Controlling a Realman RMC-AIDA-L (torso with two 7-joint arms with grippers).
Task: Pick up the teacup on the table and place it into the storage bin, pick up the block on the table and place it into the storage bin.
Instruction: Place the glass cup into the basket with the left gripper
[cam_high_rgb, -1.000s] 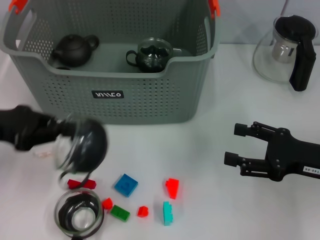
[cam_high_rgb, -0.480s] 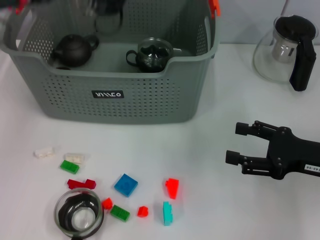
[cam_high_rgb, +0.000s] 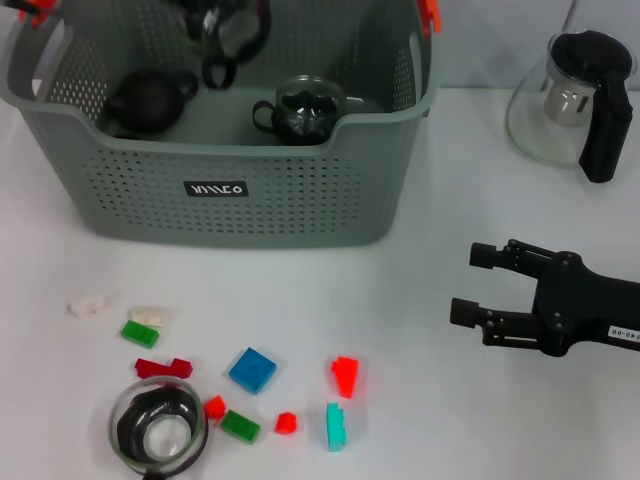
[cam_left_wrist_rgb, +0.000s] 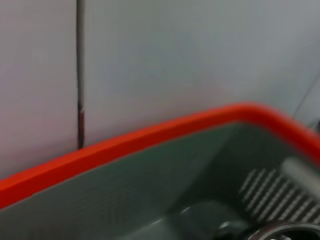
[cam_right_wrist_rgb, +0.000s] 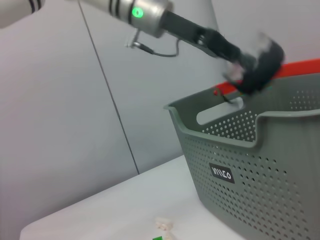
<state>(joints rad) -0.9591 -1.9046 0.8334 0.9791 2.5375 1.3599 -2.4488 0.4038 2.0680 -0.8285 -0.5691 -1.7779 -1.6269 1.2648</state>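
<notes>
From the head view, I have the left gripper (cam_high_rgb: 222, 30) over the far side of the storage bin (cam_high_rgb: 215, 190), and a glass teacup (cam_high_rgb: 235, 35) hangs there with its dark handle loop below, above the bin's floor. I judge the fingers are closed on that cup, though they are blurred into it. Beneath and beside them, inside the bin, sit a dark teapot (cam_high_rgb: 148, 100) and a glass cup (cam_high_rgb: 305, 108), so part of the teacup work looks done. My right gripper (cam_high_rgb: 480, 290) waits low over the surface, well apart from the bin, its fingers spread wide and empty. Ahead of those fingers lie the blocks: a blue block (cam_high_rgb: 252, 370), a red one (cam_high_rgb: 345, 376), a teal one (cam_high_rgb: 335, 425), plus green, red and white pieces further off. One more teacup (cam_high_rgb: 158, 432) stands on the surface beyond them. A glass pot with a black handle (cam_high_rgb: 572, 100) stands behind the right gripper.

The left wrist view shows the bin's orange-red rim strip (cam_left_wrist_rgb: 125, 145) and grey wall, the pale room wall above, and part of a glass item inside the bin.

The right wrist view shows the left arm (cam_right_wrist_rgb: 190, 30) reaching over the bin's rim.

By my reading, this cup needs releasing, and no block is visibly in the bin.
</notes>
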